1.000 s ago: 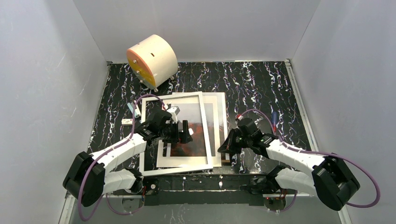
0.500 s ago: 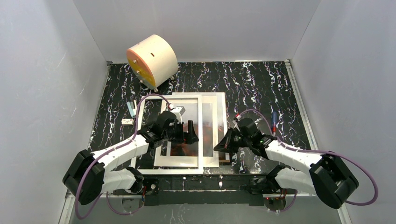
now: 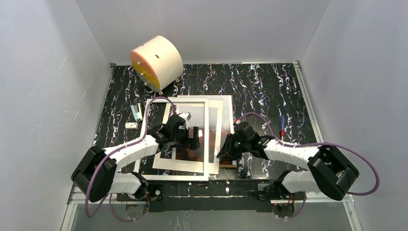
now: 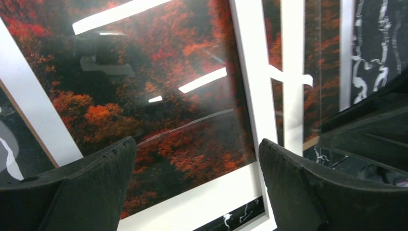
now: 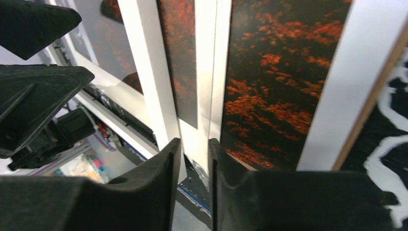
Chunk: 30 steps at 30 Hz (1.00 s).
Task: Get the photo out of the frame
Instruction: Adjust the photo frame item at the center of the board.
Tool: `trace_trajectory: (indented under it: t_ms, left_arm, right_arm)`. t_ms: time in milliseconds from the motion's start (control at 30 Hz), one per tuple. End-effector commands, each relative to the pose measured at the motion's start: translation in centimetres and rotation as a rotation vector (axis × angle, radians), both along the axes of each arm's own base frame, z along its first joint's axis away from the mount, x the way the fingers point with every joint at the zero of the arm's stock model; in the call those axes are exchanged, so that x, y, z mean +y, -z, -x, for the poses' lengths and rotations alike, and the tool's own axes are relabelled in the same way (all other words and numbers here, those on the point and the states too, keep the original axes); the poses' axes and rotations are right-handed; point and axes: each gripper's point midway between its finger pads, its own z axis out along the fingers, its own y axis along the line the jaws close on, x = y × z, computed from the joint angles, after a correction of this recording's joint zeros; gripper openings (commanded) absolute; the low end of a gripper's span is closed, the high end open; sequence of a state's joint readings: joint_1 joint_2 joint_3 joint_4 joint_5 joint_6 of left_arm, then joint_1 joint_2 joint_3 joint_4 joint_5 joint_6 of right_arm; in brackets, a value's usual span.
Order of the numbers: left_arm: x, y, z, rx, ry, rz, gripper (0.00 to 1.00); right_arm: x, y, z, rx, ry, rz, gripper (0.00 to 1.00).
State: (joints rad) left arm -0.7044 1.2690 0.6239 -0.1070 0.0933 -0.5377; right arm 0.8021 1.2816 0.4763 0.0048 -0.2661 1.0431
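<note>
The right pincer (image 5: pixel 191 147) is slightly open at the edge of the flat cream mat, beside the thin white rectangular picture frame (image 3: pixel 208 163). The left pincer (image 4: pixel 195 149) gapes wide, holding nothing. The flexible red-orange autumn-trees paper print (image 4: pixel 168 72) lies flat directly beneath the left one's jaws, seemingly under glazing. The step looks like parting frame from print. Next, I judge, the right should let go of the mat, the left staying where it is.

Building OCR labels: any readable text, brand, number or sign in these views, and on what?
None readable.
The photo, the frame and the cream cylinder show no lettering.
The small white item left of the frame is too small to tell.
</note>
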Motion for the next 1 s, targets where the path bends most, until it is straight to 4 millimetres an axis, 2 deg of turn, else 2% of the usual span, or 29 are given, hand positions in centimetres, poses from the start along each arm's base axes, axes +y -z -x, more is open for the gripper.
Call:
trace_trajectory:
  t_ms: [0,100,200,333,433,500,633,733,800,967]
  left_arm:
    - [1.7,1.8,0.7,0.021,-0.009,-0.084,0.95]
    - [2.0,2.0,0.8,0.018,-0.018,-0.089,0.95]
    - [2.0,2.1,0.8,0.015,-0.022,-0.09,0.95]
    - [1.8,1.9,0.6,0.013,-0.013,-0.084,0.95]
    - [1.6,1.8,0.6,0.011,-0.003,-0.082,0.95]
    - [1.5,1.8,0.7,0.016,0.006,-0.079,0.95]
    - [1.2,1.8,1.0,0.023,0.015,-0.054,0.95]
    - [0.9,1.8,1.2,0.032,0.022,-0.039,0.95]
    - [0.8,2.0,1.3,0.039,0.025,-0.036,0.95]
    - [0.9,2.2,1.6,0.051,0.03,-0.033,0.95]
  right_arm:
    - [-1.1,-1.2,-0.9,-0.075,0.019,0.085,0.4]
    - [-2.0,-1.0,0.0,-0.059,0.026,0.097,0.43]
    - [-2.2,-0.2,1.9,-0.013,0.022,0.078,0.43]
    - [-1.8,0.8,4.2,0.044,0.028,0.048,0.43]
    - [-1.5,1.4,4.9,0.077,0.058,0.008,0.48]
    - [-1.9,2.0,4.9,0.091,0.088,0.023,0.5]
    - [-0.6,1.7,4.2,0.077,0.118,-0.075,0.52]
    - [-0.4,2.4,3.9,0.081,0.14,-0.083,0.52]
    - [-0.1,2.5,3.5,0.077,0.157,-0.1,0.47]
    - [0.5,0.4,2.3,0.012,0.204,-0.208,0.32]
